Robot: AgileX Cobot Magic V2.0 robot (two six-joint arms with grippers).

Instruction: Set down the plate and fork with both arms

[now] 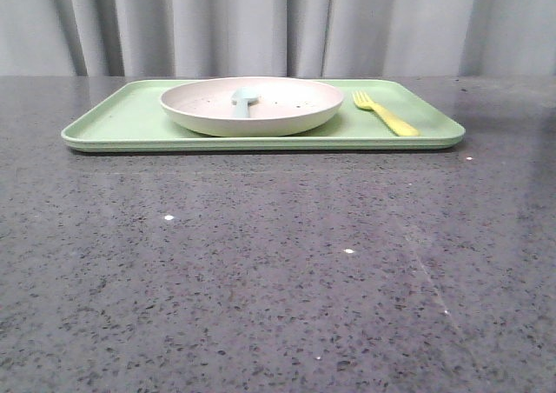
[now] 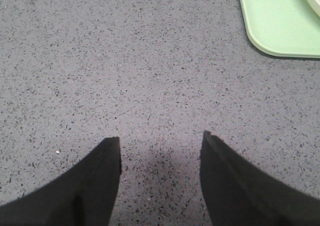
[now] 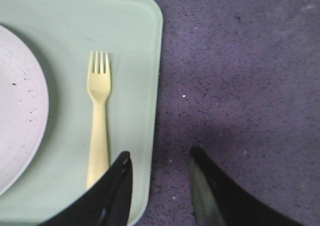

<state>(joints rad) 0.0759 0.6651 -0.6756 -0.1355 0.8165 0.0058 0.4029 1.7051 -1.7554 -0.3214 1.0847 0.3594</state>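
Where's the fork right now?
In the front view the fork lies flat on the tray's right side, just right of the plate.

You have a light-green tray (image 1: 130, 123) lying flat on the speckled grey tabletop (image 1: 261, 271), toward its far side. Behind it hangs a grey curtain (image 1: 261, 19). A light-blue spoon (image 1: 243, 100) sits over the tray's middle.

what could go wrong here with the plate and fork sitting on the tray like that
1. The right gripper hangs open over the tray edge, one finger above the fork handle; dropping straight down might clip the rim or pin the handle.
2. The fork lies flat, so the fingers may slide off it.
3. A light-blue spoon rests in the plate; tilting the plate could spill it. The left gripper is open over bare table.
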